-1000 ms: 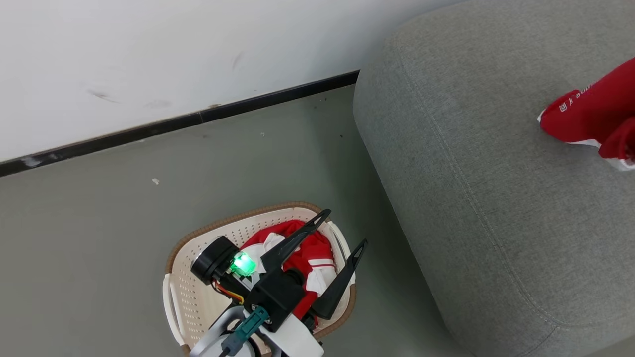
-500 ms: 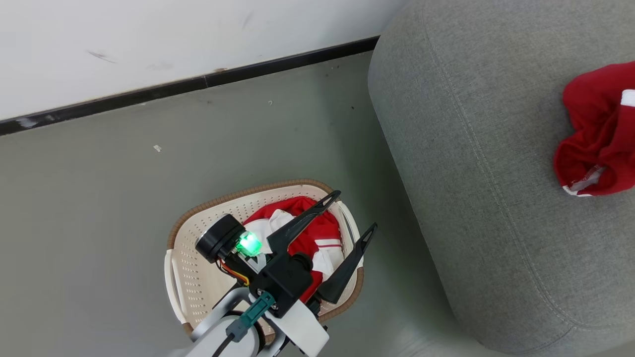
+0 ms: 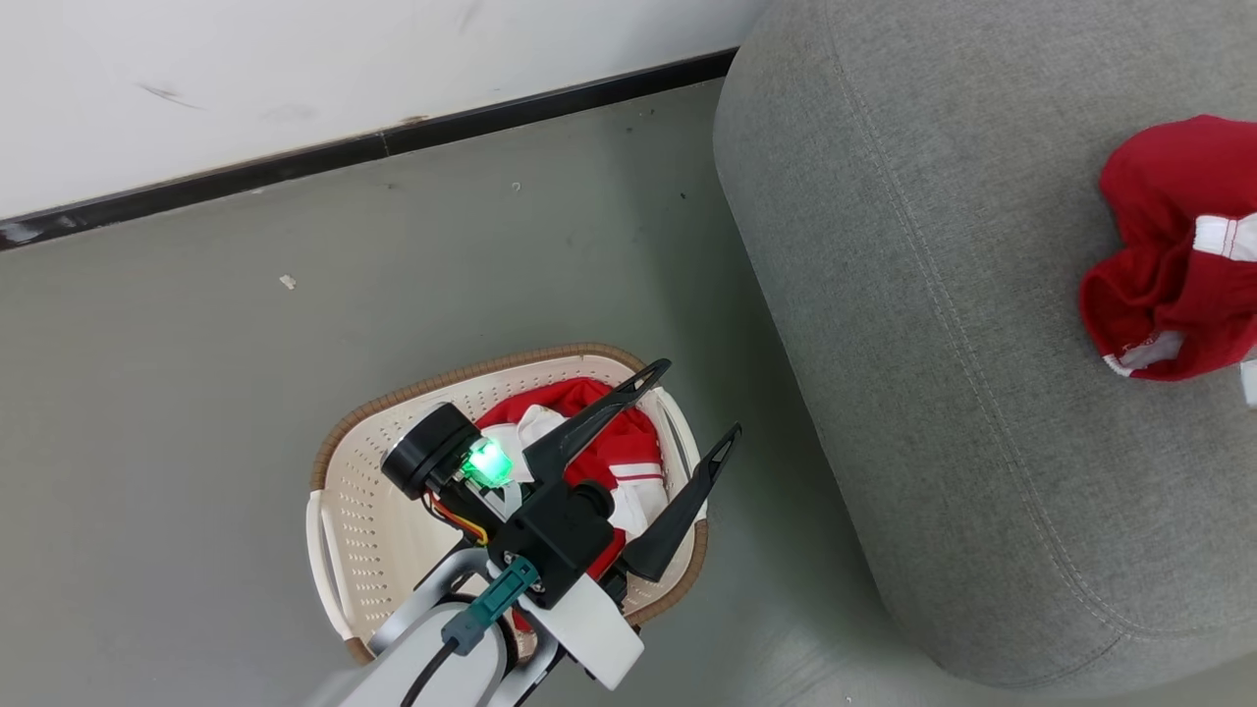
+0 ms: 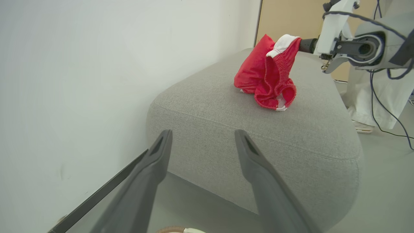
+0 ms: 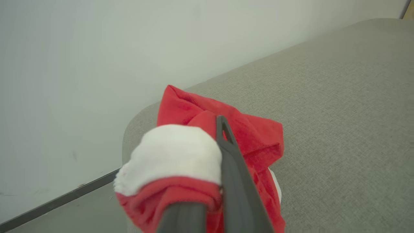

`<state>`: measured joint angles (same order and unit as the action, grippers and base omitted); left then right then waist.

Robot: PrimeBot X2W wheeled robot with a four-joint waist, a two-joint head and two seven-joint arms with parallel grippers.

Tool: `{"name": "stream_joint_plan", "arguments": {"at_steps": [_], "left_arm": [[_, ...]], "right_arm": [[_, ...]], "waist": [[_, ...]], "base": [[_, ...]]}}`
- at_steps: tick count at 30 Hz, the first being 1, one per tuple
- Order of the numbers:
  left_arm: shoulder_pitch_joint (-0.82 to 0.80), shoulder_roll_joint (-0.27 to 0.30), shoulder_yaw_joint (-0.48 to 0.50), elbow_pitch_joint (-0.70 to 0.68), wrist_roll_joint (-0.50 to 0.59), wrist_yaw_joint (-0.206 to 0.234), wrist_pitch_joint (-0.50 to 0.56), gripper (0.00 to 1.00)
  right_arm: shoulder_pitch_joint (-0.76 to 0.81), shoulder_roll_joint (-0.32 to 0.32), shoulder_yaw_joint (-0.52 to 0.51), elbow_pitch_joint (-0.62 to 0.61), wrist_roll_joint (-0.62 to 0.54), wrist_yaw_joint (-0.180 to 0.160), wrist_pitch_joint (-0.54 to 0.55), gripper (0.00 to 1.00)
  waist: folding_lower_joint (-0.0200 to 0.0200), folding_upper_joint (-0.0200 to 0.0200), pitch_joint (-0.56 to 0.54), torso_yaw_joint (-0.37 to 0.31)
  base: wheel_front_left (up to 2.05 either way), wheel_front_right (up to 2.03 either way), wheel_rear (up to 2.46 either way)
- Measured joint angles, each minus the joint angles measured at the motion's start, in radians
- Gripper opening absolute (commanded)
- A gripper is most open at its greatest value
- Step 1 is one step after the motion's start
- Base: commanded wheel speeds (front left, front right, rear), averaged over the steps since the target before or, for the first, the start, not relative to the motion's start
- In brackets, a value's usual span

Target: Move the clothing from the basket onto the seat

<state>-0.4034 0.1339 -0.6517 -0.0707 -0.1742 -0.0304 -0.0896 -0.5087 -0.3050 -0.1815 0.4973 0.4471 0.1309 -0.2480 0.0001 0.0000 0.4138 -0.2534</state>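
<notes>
The cream basket (image 3: 365, 550) with a brown rim stands on the floor beside the grey seat (image 3: 933, 344). Red and white clothing (image 3: 628, 460) lies bunched in its right half. My left gripper (image 3: 699, 398) hovers open over that clothing with nothing between its fingers (image 4: 155, 161). Another red garment (image 3: 1164, 245) with a white band rests its lower folds on the seat (image 4: 258, 136). Its top is pinched up by my right gripper (image 5: 218, 126), which is shut on the garment (image 5: 181, 158). The left wrist view shows that garment (image 4: 268, 74) hanging from the right arm (image 4: 355, 48).
A white wall with a black skirting strip (image 3: 373, 147) runs behind the basket and meets the seat's rounded end. Grey floor (image 3: 196, 393) lies open to the left of the basket. Black cables (image 4: 385, 106) hang below the right arm beyond the seat.
The head view has shifted. The red garment in my right gripper has come further into view and bunched lower on the seat. My left gripper stays open above the basket.
</notes>
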Motion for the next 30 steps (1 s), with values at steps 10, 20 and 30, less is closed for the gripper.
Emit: {"name": "stream_joint_plan", "arguments": {"at_steps": [10, 20, 30], "left_arm": [[0.0, 0.0, -0.001, 0.023, -0.001, -0.008, -0.01, 1.0], [0.0, -0.001, 0.0, 0.032, -0.005, -0.008, -0.015, 1.0], [0.0, 0.001, 0.005, 0.036, -0.009, -0.008, -0.017, 1.0]], "right_arm": [[0.076, 0.024, -0.026, -0.031, -0.018, 0.0, 0.0, 1.0], [0.16, 0.053, -0.025, -0.049, -0.036, 0.0, 0.0, 1.0], [0.223, 0.084, -0.021, -0.018, -0.029, 0.0, 0.0, 1.0]], "waist": [[0.0, 0.0, -0.012, -0.028], [0.0, 0.0, -0.022, -0.054], [0.0, 0.0, -0.022, -0.08]], "base": [[0.0, 0.0, 0.0], [0.0, 0.0, 0.0], [0.0, 0.0, 0.0]]}}
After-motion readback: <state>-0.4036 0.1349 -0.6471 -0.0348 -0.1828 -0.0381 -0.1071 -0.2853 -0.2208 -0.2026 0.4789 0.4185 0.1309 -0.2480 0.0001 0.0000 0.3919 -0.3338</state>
